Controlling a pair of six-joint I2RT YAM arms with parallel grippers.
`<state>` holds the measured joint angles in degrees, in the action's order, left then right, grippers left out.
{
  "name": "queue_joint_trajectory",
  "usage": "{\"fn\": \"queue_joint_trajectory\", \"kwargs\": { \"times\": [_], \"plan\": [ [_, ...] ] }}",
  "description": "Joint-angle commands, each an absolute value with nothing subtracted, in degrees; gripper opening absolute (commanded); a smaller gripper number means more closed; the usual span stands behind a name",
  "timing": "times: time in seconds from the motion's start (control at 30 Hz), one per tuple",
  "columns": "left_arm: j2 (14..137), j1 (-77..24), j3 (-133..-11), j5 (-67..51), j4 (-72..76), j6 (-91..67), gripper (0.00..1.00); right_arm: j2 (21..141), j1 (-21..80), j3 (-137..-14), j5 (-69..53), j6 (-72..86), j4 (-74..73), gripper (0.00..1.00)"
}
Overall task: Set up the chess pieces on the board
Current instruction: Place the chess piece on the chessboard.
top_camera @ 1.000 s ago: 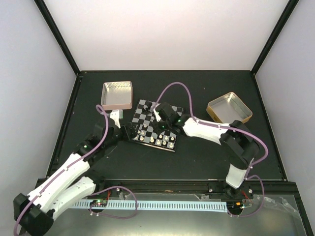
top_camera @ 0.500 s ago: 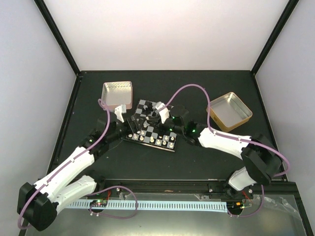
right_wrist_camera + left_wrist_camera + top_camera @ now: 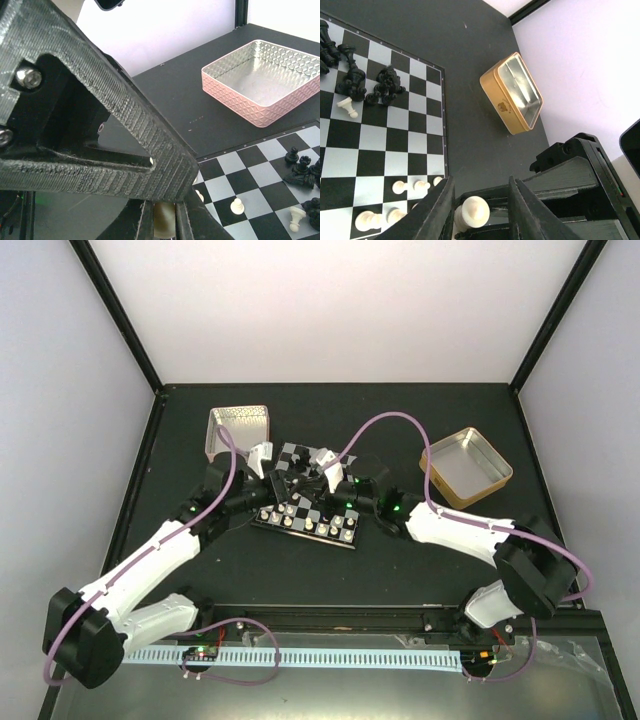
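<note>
While clamped in right fingers point(image 3: 182, 223), pawn point(image 3: 473, 212) lengthwise between parted left fingers point(image 3: 437, 215), head outward

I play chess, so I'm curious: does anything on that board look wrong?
Yes. Several black pieces lie jumbled in a heap near one edge of the board, and a white pawn lies on its side beside them.

place: lab test cell | cues: plain white walls point(image 3: 340, 310), black frame struts point(image 3: 116, 315) — dark table point(image 3: 420, 410)
</note>
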<state>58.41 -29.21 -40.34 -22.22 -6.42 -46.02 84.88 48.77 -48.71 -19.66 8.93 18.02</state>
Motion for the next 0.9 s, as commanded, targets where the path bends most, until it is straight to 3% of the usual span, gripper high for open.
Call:
{"fn": "queue_joint_trajectory", "kwargs": {
  "times": [0.0,0.3,0.47,0.57,0.87],
  "plan": [
    [58.94,-28.89,-42.49,-24.47,-8.30,-43.86,0.27,83.74,48.93,-49.13,-19.81,7.80,20.09,0.02],
    [57.97,-28.92,-42.92,-24.63,-11.43,-40.78,0.03,84.11,48.87,-50.72,-18.50,9.79,18.34,0.10],
    [56.04,-28.91,-42.50,-20.77,-13.76,-37.86,0.02,83.72,48.88,-52.27,-17.36,11.61,13.48,0.36],
    [54.57,-29.00,-41.21,-16.58,-14.54,-35.35,0.02,81.58,48.87,-51.12,-14.97,14.06,11.35,0.46],
    [54.48,-34.26,-35.40,-2.52,-12.68,-30.42,0.02,74.73,48.88,-46.85,4.38,26.81,1.05,0.51]
  ]
}}
